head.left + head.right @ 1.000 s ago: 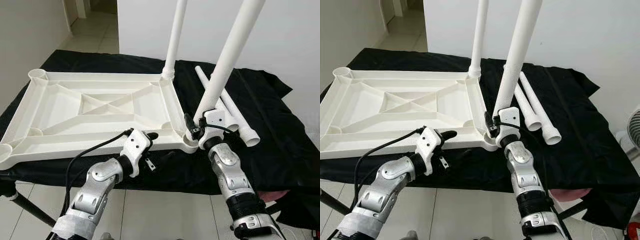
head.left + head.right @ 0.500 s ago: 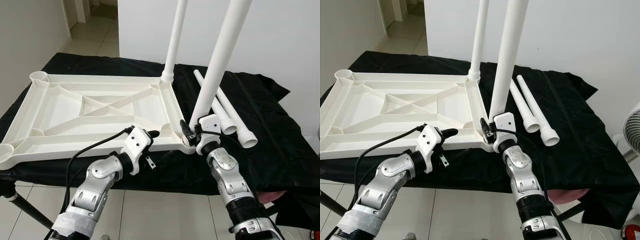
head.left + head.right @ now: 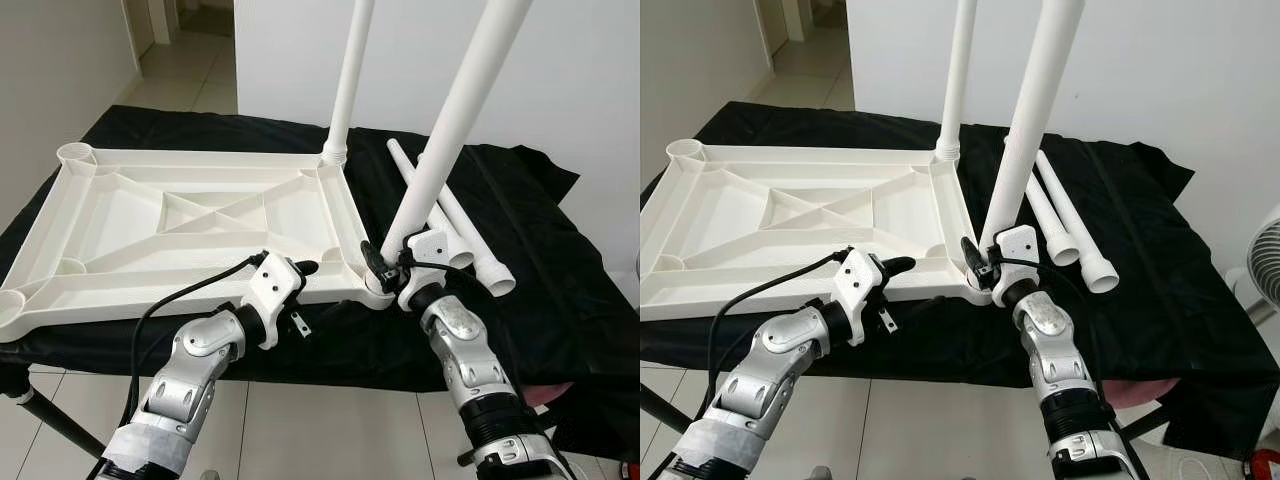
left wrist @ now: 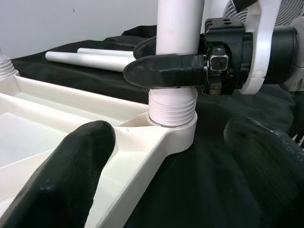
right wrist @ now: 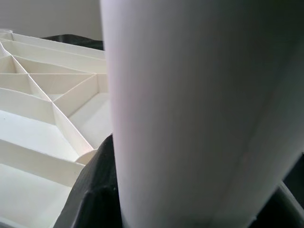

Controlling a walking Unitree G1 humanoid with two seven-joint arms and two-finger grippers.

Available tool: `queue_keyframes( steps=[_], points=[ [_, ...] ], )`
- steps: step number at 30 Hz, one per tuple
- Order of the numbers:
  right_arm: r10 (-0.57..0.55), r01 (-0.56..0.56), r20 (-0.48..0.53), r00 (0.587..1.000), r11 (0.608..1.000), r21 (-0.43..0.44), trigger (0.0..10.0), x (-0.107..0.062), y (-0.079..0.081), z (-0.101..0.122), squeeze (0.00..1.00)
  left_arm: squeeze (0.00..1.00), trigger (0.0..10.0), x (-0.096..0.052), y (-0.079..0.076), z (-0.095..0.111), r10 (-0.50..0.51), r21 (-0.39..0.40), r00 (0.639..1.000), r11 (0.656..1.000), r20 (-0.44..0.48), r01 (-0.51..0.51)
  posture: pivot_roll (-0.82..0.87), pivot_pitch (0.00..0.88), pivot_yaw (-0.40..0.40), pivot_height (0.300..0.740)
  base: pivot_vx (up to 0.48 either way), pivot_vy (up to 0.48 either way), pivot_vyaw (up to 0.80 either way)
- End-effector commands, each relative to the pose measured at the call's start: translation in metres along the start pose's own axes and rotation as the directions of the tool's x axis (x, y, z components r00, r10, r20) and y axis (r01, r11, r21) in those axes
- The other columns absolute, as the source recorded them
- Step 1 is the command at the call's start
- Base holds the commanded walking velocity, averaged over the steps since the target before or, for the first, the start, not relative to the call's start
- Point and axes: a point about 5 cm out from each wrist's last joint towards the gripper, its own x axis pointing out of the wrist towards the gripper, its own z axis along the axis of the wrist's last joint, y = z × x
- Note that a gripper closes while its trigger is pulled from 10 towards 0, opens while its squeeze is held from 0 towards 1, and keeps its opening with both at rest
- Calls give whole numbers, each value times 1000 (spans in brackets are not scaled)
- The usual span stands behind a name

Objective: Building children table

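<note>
The white tabletop (image 3: 200, 215) lies upside down on a black cloth. One white leg (image 3: 347, 90) stands in its far right corner socket. My right gripper (image 3: 385, 265) is shut on a second leg (image 3: 450, 120), low down near its threaded end (image 4: 172, 107), which sits at the near right corner socket (image 3: 378, 292). This leg leans to the right. My left gripper (image 3: 300, 275) is open at the tabletop's front rim, just left of that socket, with one finger (image 4: 80, 161) over the rim and the other (image 4: 266, 161) above the cloth.
Two loose white legs (image 3: 470, 240) lie on the black cloth (image 3: 540, 260) to the right of the tabletop. A white wall stands behind the table. Tiled floor (image 3: 330, 430) shows below its front edge.
The held leg stood more upright half a second ago and now leans further right again. The left gripper has stayed at the front rim.
</note>
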Motion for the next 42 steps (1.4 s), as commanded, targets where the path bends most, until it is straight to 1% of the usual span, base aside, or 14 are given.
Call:
queue_keyframes(
  steps=[1, 4, 9, 15, 19, 21, 22, 26, 30, 33, 37, 39, 41, 42],
  points=[
    [-24, 28, -98, 995, 999, 44, 10000, -8, -4, -20, 0, 0, 10000, 1, 1, 2, 21, 0, 1000, 1000, 1, -21, 53, 24, -77, 740, 0, 0, 0],
    [-10, 19, -111, 994, 997, 79, 10000, -7, -3, -21, 0, 0, 10000, 1, 2, 3, 20, 4, 1000, 1000, 0, -20, 55, 22, -76, 740, 0, 0, 0],
    [-15, 27, -114, 993, 995, 99, 10000, -7, -4, -21, 0, 0, 10000, 0, 2, 3, 21, 4, 1000, 1000, 0, -21, 56, 21, -75, 740, 0, 0, 0],
    [-51, 66, -126, 991, 991, 120, 10000, -6, -9, -22, 0, 0, 10000, 1, 1, 4, 16, 8, 1000, 1000, 1, -16, 57, 16, -75, 740, 0, 0, 0],
    [-90, 110, -142, 986, 985, 135, 10000, -8, -12, -26, 0, 0, 10000, 1, 1, 4, 15, 11, 1000, 1000, -1, -15, 57, 11, -74, 740, 0, 0, 0],
    [-135, 162, -169, 976, 974, 157, 10000, -8, -15, -29, 0, 0, 10000, 1, 1, 4, 13, 13, 1000, 1000, 0, -13, 56, 9, -74, 740, 0, 0, 0],
    [-160, 189, -178, 971, 969, 157, 10000, -9, -17, -30, 0, 0, 10000, 1, 1, 4, 13, 13, 1000, 1000, 1, -13, 55, 9, -73, 740, 0, 0, 0],
    [-188, 217, -188, 964, 965, 149, 10000, -8, -19, -32, 0, 0, 10000, 1, 2, 5, 12, 13, 1000, 1000, 1, -12, 55, 9, -73, 740, 0, 0, 0],
    [-158, 175, -145, 977, 978, 111, 10000, -8, -12, -28, 0, 0, 10000, 1, 1, 5, 10, 16, 1000, 1000, 0, -10, 56, 9, -71, 740, 0, 0, 0],
    [-164, 177, -128, 978, 979, 97, 10000, -8, -10, -26, 0, 0, 10000, 0, 2, 5, 11, 16, 1000, 1000, -2, -11, 57, 15, -75, 740, 0, 0, 0],
    [-262, 276, -112, 958, 953, 126, 10000, -7, -9, -24, 0, 0, 10000, 0, 1, 5, 15, 14, 1000, 1000, -2, -15, 61, 20, -79, 740, 0, 0, 0],
    [-279, 292, -112, 954, 947, 130, 10000, -7, -9, -24, 0, 0, 10000, 0, 1, 5, 15, 14, 1000, 1000, -2, -15, 61, 20, -79, 740, 0, 0, 0],
    [-340, 354, -118, 933, 926, 133, 10000, -5, -12, -24, 0, 0, 10000, 0, 1, 4, 17, 12, 1000, 1000, -2, -17, 62, 22, -81, 740, 0, 0, 0],
    [-340, 354, -118, 933, 926, 133, 10000, -5, -12, -24, 0, 0, 10000, 0, 1, 4, 17, 12, 1000, 1000, -2, -17, 62, 22, -81, 740, 0, 0, 0]
  ],
)
